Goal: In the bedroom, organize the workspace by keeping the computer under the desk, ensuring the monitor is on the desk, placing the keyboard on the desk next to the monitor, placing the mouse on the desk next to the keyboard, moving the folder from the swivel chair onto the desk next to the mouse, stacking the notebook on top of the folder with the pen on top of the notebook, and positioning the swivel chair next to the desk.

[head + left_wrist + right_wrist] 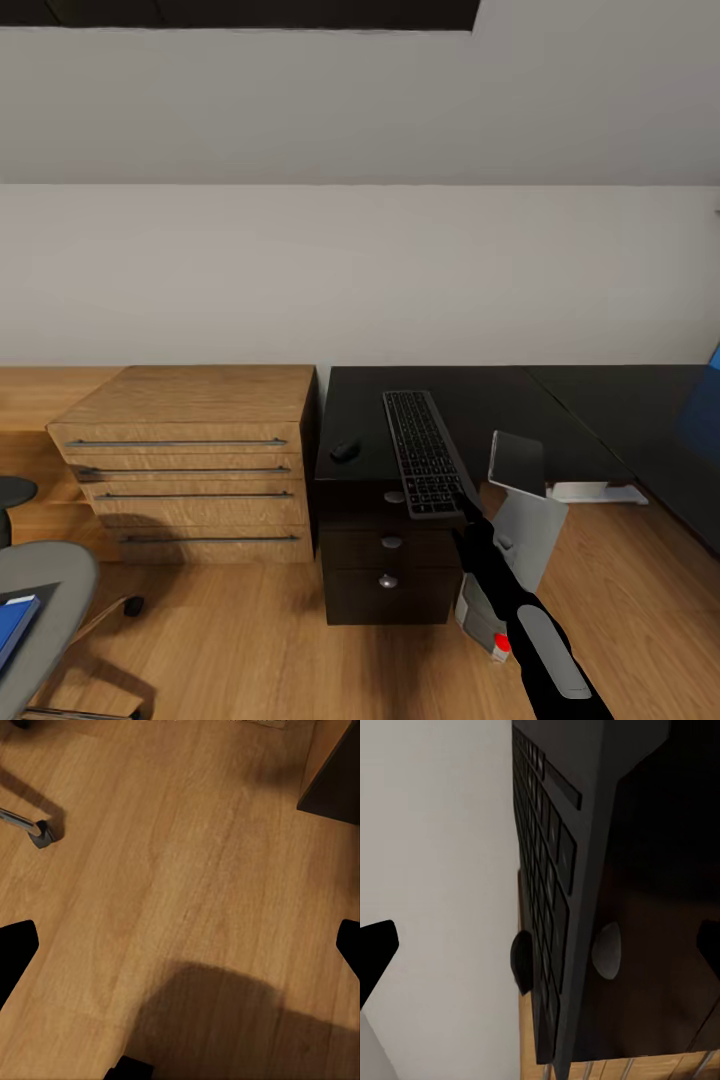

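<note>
My right gripper (468, 508) sat at the near end of the keyboard (424, 465), at the front edge of the desk (480, 400). In my right wrist view the 2 fingertips (376, 952) stood wide apart at the frame's sides with the keyboard (556, 885) running between them, so the jaws were spread, not clamped; I couldn't tell if they touched it. The mouse (521, 961) showed as a dark lump just beside the keyboard there.

My left gripper (180, 945) hung over bare wooden floor (180, 870), fingertips (15, 952) apart, nothing between them. A chair caster (41, 834) showed near one corner of that view.

In the head view the keyboard lay lengthwise on the black desk top, its near end at the front edge. The mouse (345, 449) sat on the desk, near the keyboard's left side, apart from it. Black drawers (388, 570) were under that end of the desk. The computer (520, 530), silver-grey, stood on the floor just right of the drawers, tilted, with my right arm (530, 625) crossing in front.

A light wooden drawer chest (190, 460) stood left of the desk, right against it. The swivel chair (45, 610) was at lower left, well apart from the desk, with the blue folder (12, 625) on its seat. A blue panel (703, 410) showed at the far right edge.
</note>
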Robot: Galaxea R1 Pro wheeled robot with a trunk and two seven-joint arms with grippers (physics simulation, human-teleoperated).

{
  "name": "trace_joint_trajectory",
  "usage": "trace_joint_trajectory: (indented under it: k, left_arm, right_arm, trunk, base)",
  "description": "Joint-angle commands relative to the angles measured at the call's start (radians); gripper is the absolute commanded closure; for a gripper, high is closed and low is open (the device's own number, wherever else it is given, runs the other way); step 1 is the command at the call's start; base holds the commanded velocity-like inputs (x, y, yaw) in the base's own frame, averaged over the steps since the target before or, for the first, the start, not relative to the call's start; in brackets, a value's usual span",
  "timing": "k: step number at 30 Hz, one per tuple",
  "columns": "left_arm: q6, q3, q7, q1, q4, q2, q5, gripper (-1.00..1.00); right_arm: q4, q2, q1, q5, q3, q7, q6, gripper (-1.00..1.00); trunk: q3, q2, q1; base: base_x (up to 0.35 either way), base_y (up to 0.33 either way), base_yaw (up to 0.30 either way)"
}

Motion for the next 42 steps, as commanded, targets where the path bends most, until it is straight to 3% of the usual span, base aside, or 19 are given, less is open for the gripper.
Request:
trace_joint_trajectory:
  k: [1, 19, 20, 25, 37, 42]
  left_arm:
    - [0.003, -0.002, 0.006, 0.0, -0.002, 0.001, 0.005, -1.0]
    - [0.003, 0.001, 0.005, 0.0, -0.002, 0.001, 0.006, -1.0]
    - [0.003, 0.001, 0.005, 0.0, -0.002, 0.001, 0.006, -1.0]
    - [0.003, 0.0, 0.005, 0.0, -0.002, 0.001, 0.005, -1.0]
    - [0.003, 0.001, 0.005, 0.0, -0.002, 0.001, 0.005, -1.0]
    - [0.004, 0.001, 0.005, 0.0, -0.002, 0.001, 0.006, -1.0]
  right_arm:
    - [0.0, 0.001, -0.001, -0.009, -0.004, 0.001, 0.01, -1.0]
    - [0.002, 0.0, -0.001, -0.008, -0.003, 0.0, 0.01, -1.0]
    - [0.002, 0.0, -0.001, -0.008, -0.002, -0.001, 0.01, 1.0]
    - [0.002, 0.0, -0.001, -0.006, -0.001, -0.004, 0.01, 1.0]
    - [-0.01, 0.001, 0.001, -0.007, -0.001, 0.003, 0.012, 1.0]
    - [-0.161, 0.003, 0.016, -0.008, 0.022, -0.002, 0.011, 1.0]
  trunk:
    - [-0.001, 0.0, 0.0]
    - [-0.001, 0.0, 0.0]
    - [-0.001, 0.0, 0.0]
    - [-0.001, 0.0, 0.0]
    - [0.037, 0.084, -0.046]
    - [0.053, 0.119, -0.065]
  base:
    - [0.044, 0.0, 0.0]
    - [0.069, 0.0, 0.0]
    - [0.006, 0.0, 0.0]
    - [0.001, 0.0, 0.0]
    - [0.0, 0.0, 0.0]
    - [0.0, 0.0, 0.0]
